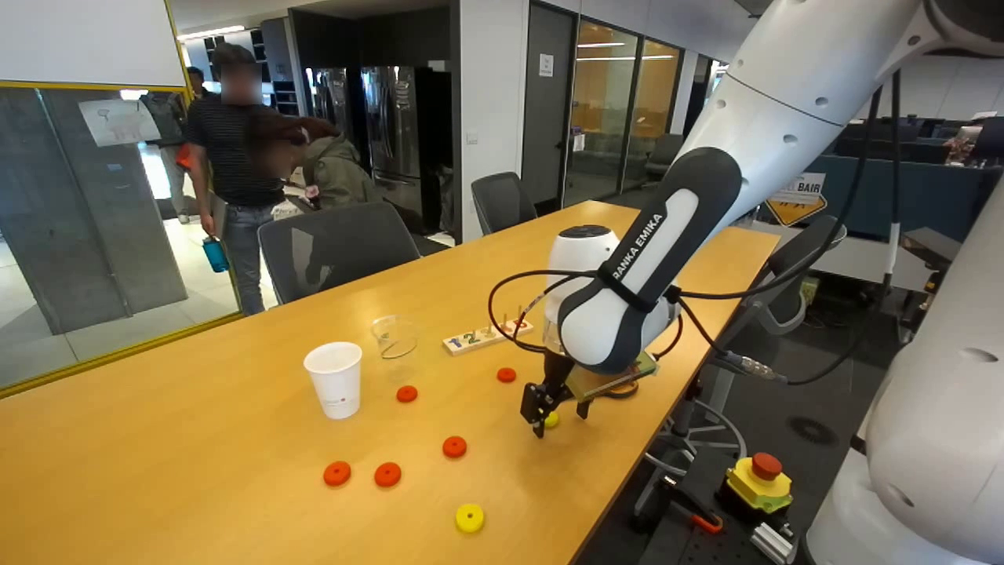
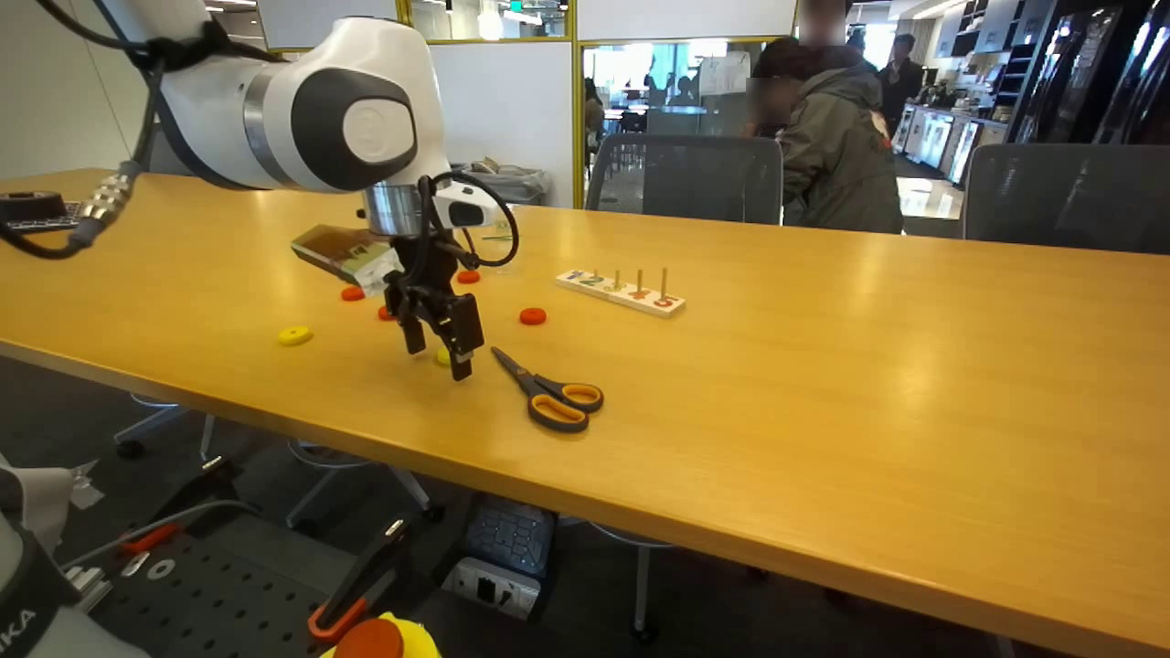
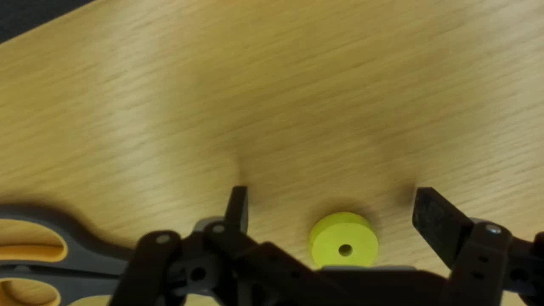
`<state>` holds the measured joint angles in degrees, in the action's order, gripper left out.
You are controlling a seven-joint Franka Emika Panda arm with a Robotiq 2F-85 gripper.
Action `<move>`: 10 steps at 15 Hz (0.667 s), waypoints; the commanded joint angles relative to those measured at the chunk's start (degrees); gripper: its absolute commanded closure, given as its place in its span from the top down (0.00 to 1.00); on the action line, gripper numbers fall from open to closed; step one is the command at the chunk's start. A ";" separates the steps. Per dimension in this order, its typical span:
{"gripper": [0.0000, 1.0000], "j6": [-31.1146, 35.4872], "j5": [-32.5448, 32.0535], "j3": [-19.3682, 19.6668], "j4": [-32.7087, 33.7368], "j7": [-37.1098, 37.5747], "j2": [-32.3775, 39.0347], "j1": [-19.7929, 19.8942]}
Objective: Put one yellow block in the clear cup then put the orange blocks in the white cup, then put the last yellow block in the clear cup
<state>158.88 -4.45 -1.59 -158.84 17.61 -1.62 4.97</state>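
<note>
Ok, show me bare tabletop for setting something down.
Bare tabletop lies right of the numbered peg board and scissors in an exterior view, and left of the tapered white cup in an exterior view. Crowded: around the gripper, among orange blocks, a yellow block and scissors.

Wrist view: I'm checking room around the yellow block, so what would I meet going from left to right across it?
Scissor handles, one fingertip of the open hand, the yellow block, the opposite fingertip.
</note>
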 commanded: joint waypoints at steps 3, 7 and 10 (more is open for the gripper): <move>1.00 1.78 3.61 0.66 0.17 -3.86 0.48 -2.20; 1.00 1.22 3.19 0.51 0.37 -3.64 -0.01 -2.99; 1.00 0.88 3.35 0.79 1.42 -4.24 0.65 -3.08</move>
<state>159.37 -2.46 -1.51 -158.27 15.31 -0.94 2.63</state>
